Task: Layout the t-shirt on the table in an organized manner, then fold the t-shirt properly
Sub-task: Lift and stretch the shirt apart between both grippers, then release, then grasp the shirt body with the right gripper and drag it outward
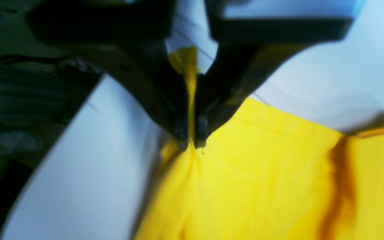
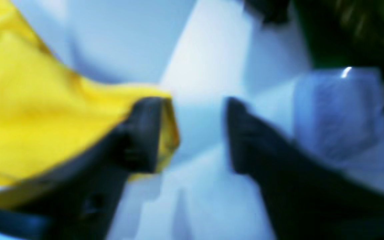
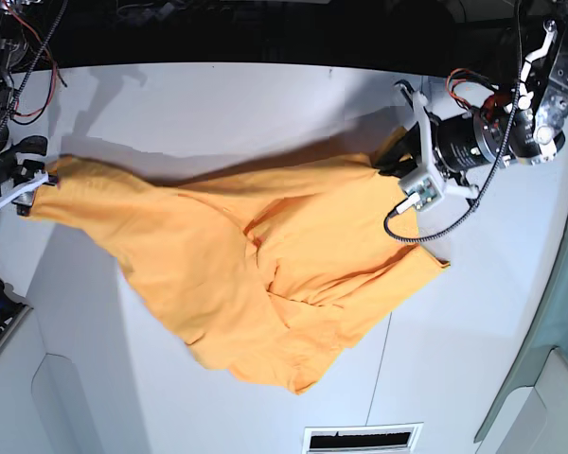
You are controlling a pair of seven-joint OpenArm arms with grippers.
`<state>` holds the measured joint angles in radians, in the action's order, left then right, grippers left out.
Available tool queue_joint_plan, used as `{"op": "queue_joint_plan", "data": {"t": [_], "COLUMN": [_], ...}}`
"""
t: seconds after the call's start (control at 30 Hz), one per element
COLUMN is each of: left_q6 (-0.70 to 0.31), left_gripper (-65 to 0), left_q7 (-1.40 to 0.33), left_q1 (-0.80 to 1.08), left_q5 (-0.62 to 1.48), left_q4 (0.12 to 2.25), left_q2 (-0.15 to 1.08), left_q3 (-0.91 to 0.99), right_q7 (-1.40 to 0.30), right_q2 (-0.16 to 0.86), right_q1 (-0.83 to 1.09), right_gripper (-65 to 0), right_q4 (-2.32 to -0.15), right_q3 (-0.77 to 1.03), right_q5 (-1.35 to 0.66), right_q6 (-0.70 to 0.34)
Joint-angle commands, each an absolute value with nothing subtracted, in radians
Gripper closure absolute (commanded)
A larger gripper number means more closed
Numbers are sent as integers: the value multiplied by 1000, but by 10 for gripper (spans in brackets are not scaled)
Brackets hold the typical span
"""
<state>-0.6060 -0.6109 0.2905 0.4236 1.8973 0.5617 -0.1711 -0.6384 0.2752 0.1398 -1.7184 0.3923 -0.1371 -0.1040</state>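
Overhead: 1 t-shirt (image 3: 265, 255), 1 table (image 3: 218, 104); left fingers (image 1: 191, 141) pinching it, right fingers (image 2: 152, 133) parted.

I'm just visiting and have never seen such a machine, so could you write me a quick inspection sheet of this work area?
Surface: white table, mostly bare, thin dark seam.
Job's things: orange-yellow t-shirt, stretched out between both arms, rumpled, not folded.
Clutter: nothing seen.
Pincers: left pincer pinching a shirt edge; right pincer open, cloth lying against one finger.
Cables: red and black wires on the left arm; more wires at the opposite corner.
Surroundings: dark, blurred beyond the table.
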Motion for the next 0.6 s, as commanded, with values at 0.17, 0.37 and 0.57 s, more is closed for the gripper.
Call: {"op": "queue_joint_plan", "data": {"t": [0.17, 0.37, 0.57], "left_q6": [-590, -476, -429], "left_gripper": [-246, -246, -246], "left_q7": [-574, -563, -549], "left_q1": [359, 356, 354], "left_q5": [404, 373, 363], "left_q4": [1914, 1914, 1914], "left_q2": [529, 529, 512], "left_q3": [-164, -164, -164], "right_q7": [-542, -527, -439], "right_q2": [184, 85, 52], "right_q1": [114, 27, -119], "right_gripper": [-373, -373, -373], "right_q4": [-1711, -1699, -1453], "right_q3": [395, 235, -39], "right_q5": [-266, -305, -121], "right_q6": [-145, -291, -187]}}
